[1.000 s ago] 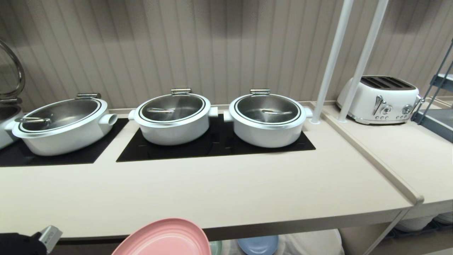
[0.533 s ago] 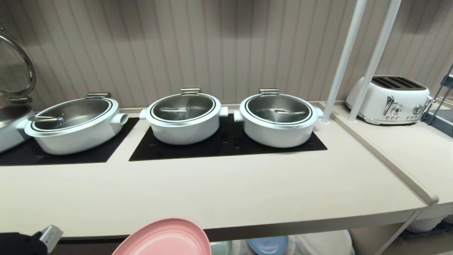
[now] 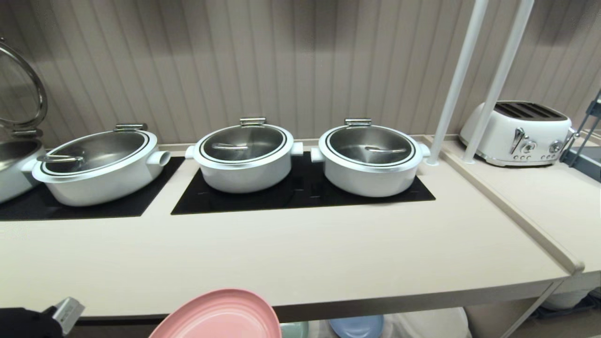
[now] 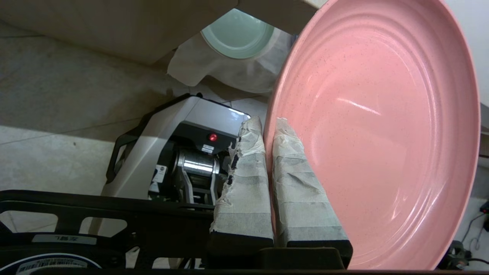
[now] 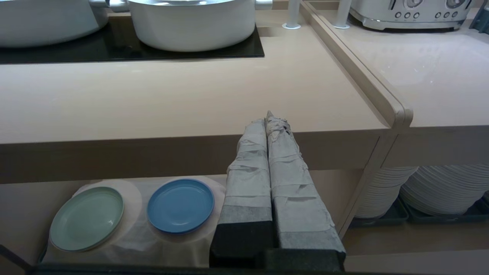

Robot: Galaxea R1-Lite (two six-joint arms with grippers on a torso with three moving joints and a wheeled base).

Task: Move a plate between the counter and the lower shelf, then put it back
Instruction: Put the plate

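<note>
**Pink plate pinched at the rim, held out in front of the counter edge**

Pink, glossy, shallow: the plate (image 4: 376, 126) hangs from my left gripper (image 4: 268, 126), taped fingers (image 4: 244, 179) pressed together on its rim, one pad on the underside, the other on the eating face. From the head view the plate (image 3: 220, 315) sits low, just in front of the counter (image 3: 291, 263), below its front lip and tilted. It rests on nothing.

My right gripper (image 5: 269, 122) is parked in front of the counter edge, fingers pressed together on nothing.

Lower shelf (image 5: 130, 244): white cloth draped over it, mint-green plate (image 5: 87, 217) and blue plate (image 5: 180, 205) lying side by side. They take up less than half of the cloth that shows.

Judgement: I am mid-carry, plate neither on counter nor on shelf. Which way the carry goes I cannot tell.

Notes for doing this well:
- A single-edge pinch on a wide plate means leverage works against me; keep the wrist steady and avoid quick swings.
- Clear the thick counter lip with the plate's far rim before any travel in or up.
- Level the plate before setting down, far edge touching first.
- If going to the shelf, aim clear of the two plates and mind the rumpled cloth snagging.
- Let go only once the plate is fully supported.
</note>
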